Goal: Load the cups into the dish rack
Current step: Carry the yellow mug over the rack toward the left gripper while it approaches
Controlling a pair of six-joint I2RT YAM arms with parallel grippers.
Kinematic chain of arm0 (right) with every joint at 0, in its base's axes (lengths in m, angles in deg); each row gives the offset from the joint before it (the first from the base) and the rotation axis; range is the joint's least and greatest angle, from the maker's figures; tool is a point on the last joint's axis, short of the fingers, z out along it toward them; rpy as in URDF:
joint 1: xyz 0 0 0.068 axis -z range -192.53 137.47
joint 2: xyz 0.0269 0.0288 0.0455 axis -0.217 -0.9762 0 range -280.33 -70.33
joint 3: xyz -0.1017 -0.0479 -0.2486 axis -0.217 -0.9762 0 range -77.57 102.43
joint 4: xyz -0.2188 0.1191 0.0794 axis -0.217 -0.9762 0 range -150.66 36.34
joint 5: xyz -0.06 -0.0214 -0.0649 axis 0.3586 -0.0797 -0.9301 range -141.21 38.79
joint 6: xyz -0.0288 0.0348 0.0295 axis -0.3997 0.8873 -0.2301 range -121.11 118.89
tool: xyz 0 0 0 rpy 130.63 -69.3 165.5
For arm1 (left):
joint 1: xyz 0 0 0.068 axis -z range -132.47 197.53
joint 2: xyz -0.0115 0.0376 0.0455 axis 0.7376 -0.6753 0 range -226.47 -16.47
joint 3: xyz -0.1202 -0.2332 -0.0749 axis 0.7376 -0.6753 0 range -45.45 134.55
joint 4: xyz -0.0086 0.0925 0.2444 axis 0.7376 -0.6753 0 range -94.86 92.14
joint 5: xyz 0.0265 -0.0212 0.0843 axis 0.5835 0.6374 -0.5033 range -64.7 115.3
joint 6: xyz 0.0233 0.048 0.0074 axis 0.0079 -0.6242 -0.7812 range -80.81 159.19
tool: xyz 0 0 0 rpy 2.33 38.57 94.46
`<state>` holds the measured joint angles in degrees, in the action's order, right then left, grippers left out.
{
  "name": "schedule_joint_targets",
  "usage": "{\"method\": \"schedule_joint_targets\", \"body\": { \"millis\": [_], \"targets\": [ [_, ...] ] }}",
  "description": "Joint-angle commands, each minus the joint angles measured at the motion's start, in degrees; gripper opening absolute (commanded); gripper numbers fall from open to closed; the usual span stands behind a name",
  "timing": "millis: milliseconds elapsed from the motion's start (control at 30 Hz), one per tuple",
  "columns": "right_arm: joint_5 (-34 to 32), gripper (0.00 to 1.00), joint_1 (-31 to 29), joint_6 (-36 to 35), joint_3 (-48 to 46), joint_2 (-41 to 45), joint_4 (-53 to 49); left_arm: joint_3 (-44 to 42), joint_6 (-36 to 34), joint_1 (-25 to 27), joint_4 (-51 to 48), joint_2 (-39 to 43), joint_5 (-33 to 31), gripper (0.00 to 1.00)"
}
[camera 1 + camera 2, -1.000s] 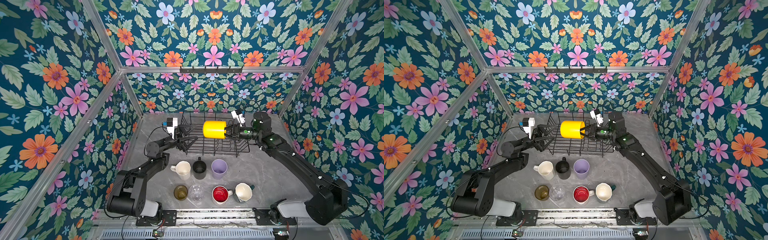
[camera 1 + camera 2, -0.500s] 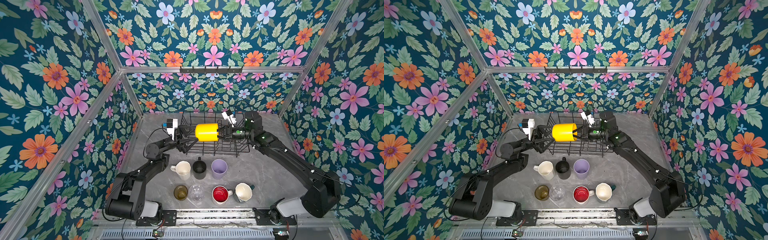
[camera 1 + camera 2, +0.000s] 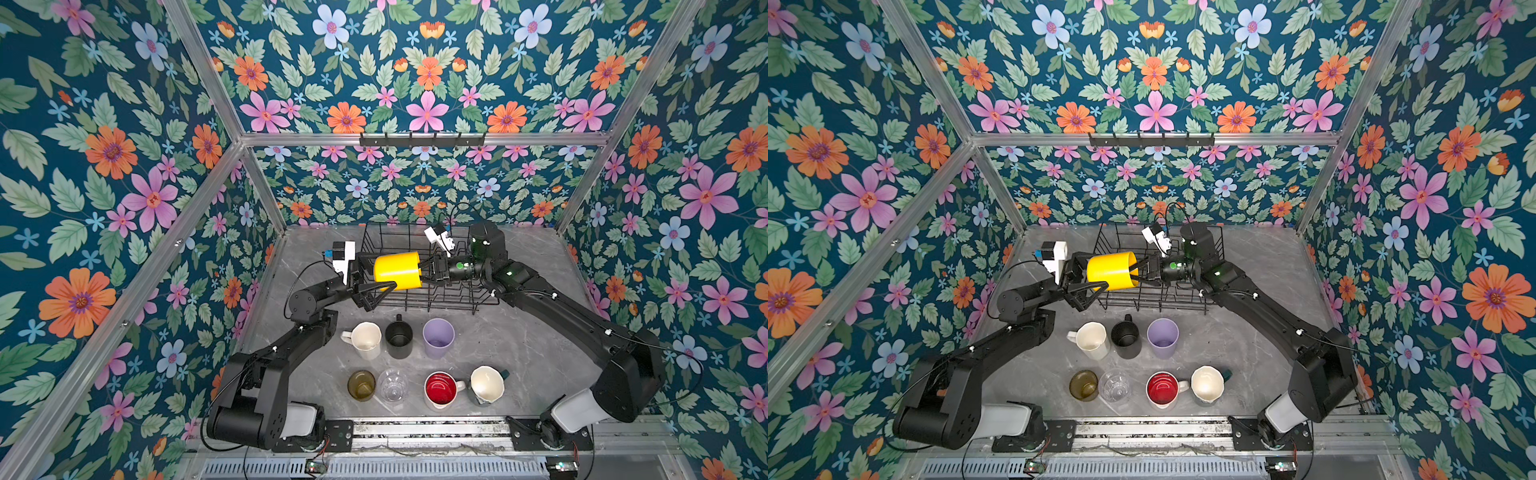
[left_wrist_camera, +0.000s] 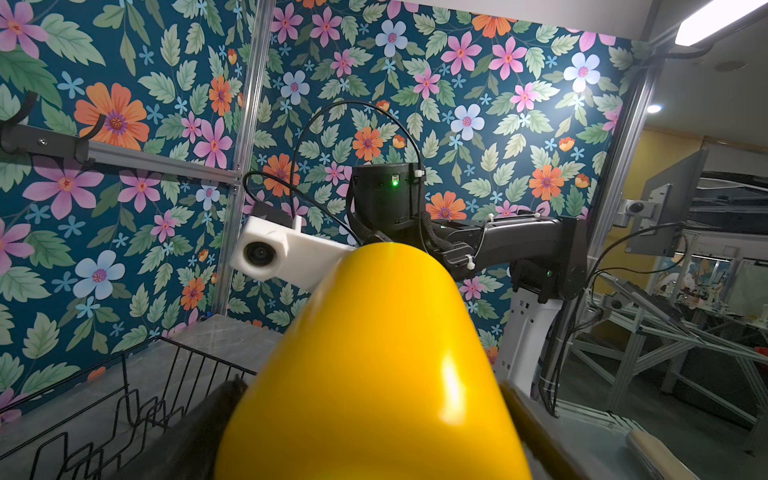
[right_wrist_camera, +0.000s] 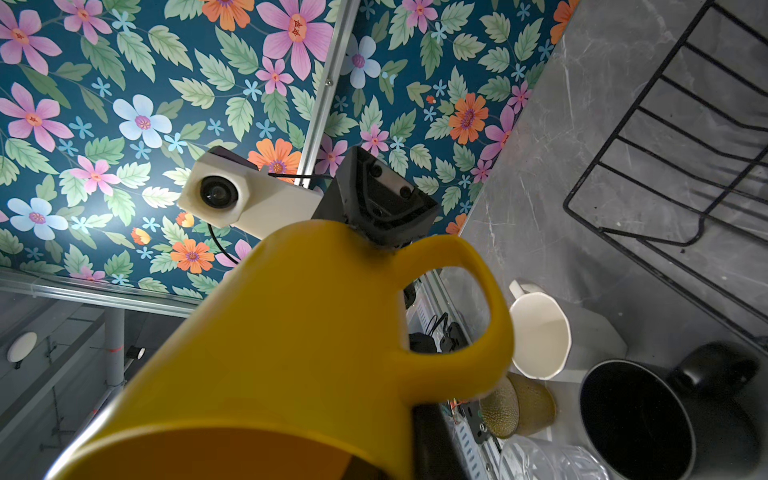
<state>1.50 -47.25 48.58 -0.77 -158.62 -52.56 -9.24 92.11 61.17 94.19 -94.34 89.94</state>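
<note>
A yellow mug (image 3: 397, 271) (image 3: 1112, 270) hangs on its side above the left end of the black wire dish rack (image 3: 457, 300) (image 3: 1183, 303). My right gripper (image 3: 424, 270) (image 3: 1137, 271) is shut on the mug's rim, one finger inside the mouth. My left gripper (image 3: 379, 272) (image 4: 374, 419) stands open, its fingers (image 4: 220, 409) either side of the mug's base end. The mug's handle (image 5: 461, 316) shows in the right wrist view. On the table in front stand a cream mug (image 3: 365, 338), a black mug (image 3: 399, 338), a lilac tumbler (image 3: 437, 337), an olive glass (image 3: 361, 384), a clear glass (image 3: 392, 385), a red-inside mug (image 3: 439, 388) and a teal-handled mug (image 3: 486, 384).
A black hook rail (image 3: 422, 139) is fixed high on the back wall. Floral walls close in the grey marble table (image 3: 540, 353) on three sides. Both arms reach in from the front rail towards the rack.
My right gripper has carried the yellow mug leftwards across the rack, base first, in between the open left fingers. The left arm has hardly moved.
</note>
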Motion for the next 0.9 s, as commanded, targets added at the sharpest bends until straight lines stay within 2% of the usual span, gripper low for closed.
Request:
{"method": "schedule_joint_targets", "body": {
  "millis": [0,400,733,867],
  "targets": [
    [2.50,0.00,-1.00,-0.39,1.21,-0.60,4.03,-0.17,-0.71,-0.03,0.77,0.27,0.39,0.95],
    [3.27,0.00,-2.49,0.66,3.14,-3.27,4.95,-0.52,-0.58,-0.05,1.20,0.65,1.25,0.93],
    [3.94,0.00,-2.61,2.18,3.43,-4.46,6.67,-0.28,-0.24,-0.09,1.47,0.58,2.26,0.86],
    [4.43,0.00,-2.58,1.78,4.21,-4.62,6.16,0.18,0.70,0.14,1.90,0.33,4.33,0.88]
  ]
}}
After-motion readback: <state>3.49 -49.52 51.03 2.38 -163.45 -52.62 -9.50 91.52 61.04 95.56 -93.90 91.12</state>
